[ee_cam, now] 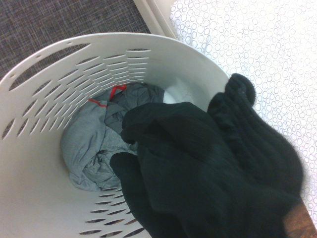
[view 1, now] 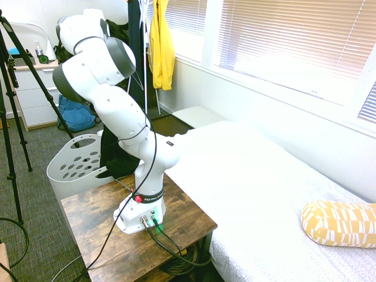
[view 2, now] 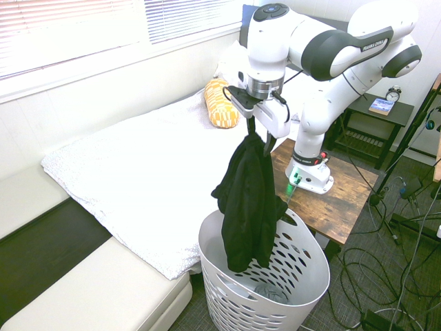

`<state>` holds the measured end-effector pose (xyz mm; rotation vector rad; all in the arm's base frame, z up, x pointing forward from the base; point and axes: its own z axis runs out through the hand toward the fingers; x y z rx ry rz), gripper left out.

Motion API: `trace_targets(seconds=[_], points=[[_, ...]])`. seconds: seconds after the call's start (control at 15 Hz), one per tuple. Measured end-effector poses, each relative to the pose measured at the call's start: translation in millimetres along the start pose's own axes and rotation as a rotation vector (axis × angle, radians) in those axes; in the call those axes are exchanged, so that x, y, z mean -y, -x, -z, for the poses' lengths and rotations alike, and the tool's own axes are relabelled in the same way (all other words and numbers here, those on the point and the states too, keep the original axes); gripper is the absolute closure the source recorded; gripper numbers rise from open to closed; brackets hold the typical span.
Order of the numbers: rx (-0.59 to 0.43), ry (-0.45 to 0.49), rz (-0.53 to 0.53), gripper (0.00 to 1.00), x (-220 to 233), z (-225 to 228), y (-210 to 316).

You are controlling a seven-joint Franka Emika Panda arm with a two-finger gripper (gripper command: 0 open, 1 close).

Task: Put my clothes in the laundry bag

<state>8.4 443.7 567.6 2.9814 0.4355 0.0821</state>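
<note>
The black clothes (view 2: pixel 248 200) hang in a long bunch straight down from my gripper (view 2: pixel 260 138). Their lower end dips just inside the rim of the white laundry bag (view 2: pixel 303 276), a holed plastic basket on the floor beside the bed. The jaws look open, a little apart, with the top of the cloth still caught between them. From the wrist, the black clothes (ee_cam: pixel 208 168) fill the near side above the laundry bag (ee_cam: pixel 44 99), where a grey garment (ee_cam: pixel 94 144) lies on the bottom. In the first exterior view the arm hides the gripper, and the laundry bag (view 1: pixel 76 167) stands behind the table.
The white bed (view 2: pixel 138 158) with a yellow pillow (view 2: pixel 220 103) runs alongside the basket. A wooden table (view 2: pixel 344 193) bearing the arm touches the basket's far side. A low white bench (view 2: pixel 103 289) lies at the bed's foot. A yellow jacket (view 1: pixel 161 50) and blue backpack (view 1: pixel 76 114) are further back.
</note>
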Motion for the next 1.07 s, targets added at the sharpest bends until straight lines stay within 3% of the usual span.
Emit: trace_targets(seconds=[0.33,0.6,0.8,1.07], points=[[-0.030,0.002,-0.031,0.00,-4.1,1.9,-11.1],[-0.074,0.017,-0.174,0.00,-49.7,9.4,-71.6],[-0.131,0.039,-0.367,0.00,-138.6,15.8,-148.2],[-0.178,0.085,-0.650,0.00,-308.3,10.4,-241.4]])
